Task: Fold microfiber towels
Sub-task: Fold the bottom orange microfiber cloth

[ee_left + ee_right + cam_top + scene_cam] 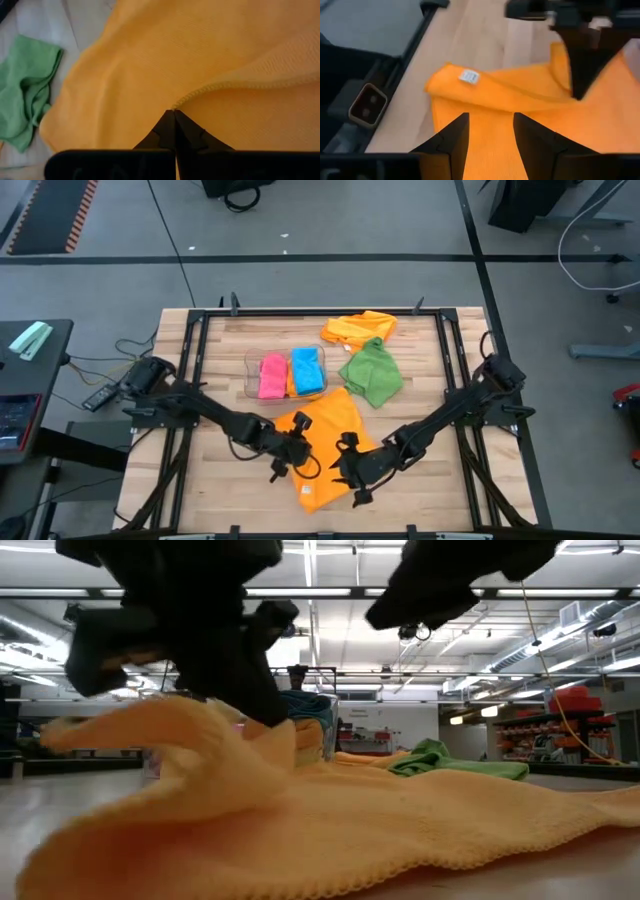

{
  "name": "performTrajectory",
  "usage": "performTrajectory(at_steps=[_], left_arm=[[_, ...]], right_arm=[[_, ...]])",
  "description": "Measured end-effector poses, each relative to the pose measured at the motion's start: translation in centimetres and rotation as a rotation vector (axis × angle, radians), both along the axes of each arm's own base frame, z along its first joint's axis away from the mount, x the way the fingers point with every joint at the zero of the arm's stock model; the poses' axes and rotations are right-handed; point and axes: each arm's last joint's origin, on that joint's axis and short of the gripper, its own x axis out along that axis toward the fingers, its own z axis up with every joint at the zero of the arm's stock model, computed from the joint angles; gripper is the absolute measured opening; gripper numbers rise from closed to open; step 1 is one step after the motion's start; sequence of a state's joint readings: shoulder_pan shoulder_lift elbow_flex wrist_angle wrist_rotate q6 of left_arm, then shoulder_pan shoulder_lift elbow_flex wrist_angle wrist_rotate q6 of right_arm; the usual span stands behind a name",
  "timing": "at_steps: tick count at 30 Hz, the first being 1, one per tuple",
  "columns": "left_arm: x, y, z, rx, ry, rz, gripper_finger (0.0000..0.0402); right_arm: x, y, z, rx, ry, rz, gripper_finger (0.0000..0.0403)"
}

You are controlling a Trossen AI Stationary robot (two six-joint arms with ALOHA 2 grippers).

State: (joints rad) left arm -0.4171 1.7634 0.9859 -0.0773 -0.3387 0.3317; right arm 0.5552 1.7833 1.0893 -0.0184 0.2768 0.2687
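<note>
Now we see the orange towel [325, 445] spread on the wooden table [215, 470], at the front centre, just in front of the clear bin [252, 365]. Our left gripper [297, 448] is pinched tight on the towel's hemmed edge, lifting a fold of it off the table. Our right gripper [345, 470] hovers over the towel's front part with its fingers [452, 142] parted and holding nothing. Inside the bin lie a pink towel [271, 375] and a blue towel [306, 370] side by side. Behind, a green towel [371, 372] lies crumpled near another orange towel [358, 328].
</note>
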Motion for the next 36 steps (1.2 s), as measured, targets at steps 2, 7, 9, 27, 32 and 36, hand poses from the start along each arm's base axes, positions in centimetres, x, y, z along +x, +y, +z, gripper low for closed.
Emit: performTrajectory(at_steps=[2, 7, 9, 27, 32, 36], left_arm=[[0.4, 0.3, -0.2, 0.007, -0.015, -0.001, 0.0001], [1.7, 1.5, -0.1, -0.011, -0.083, 0.038, 0.0001], [2.3, 2.1, 0.2, -0.024, -0.122, 0.057, 0.0001], [5.8, 5.7, 0.0, -0.043, -0.244, 0.100, 0.0002], [8.5, 6.0, -1.3, 0.049, -0.230, 0.051, 0.0003], [10.6, 6.2, -1.7, 0.085, -0.239, 0.032, 0.0004]], right_arm=[[-0.8, -0.2, 0.5, -0.016, 0.043, -0.039, 0.0162], [-3.3, -1.0, 1.2, -0.075, 0.189, -0.120, 0.0162], [-4.1, -1.3, 1.3, -0.122, 0.222, -0.159, 0.0162], [-9.8, -4.5, -1.0, -0.247, 0.270, -0.286, 0.0142], [-11.1, -5.5, -0.3, -0.166, 0.212, -0.326, 0.0123], [-11.5, -5.5, 0.2, -0.143, 0.198, -0.329, 0.0110]])
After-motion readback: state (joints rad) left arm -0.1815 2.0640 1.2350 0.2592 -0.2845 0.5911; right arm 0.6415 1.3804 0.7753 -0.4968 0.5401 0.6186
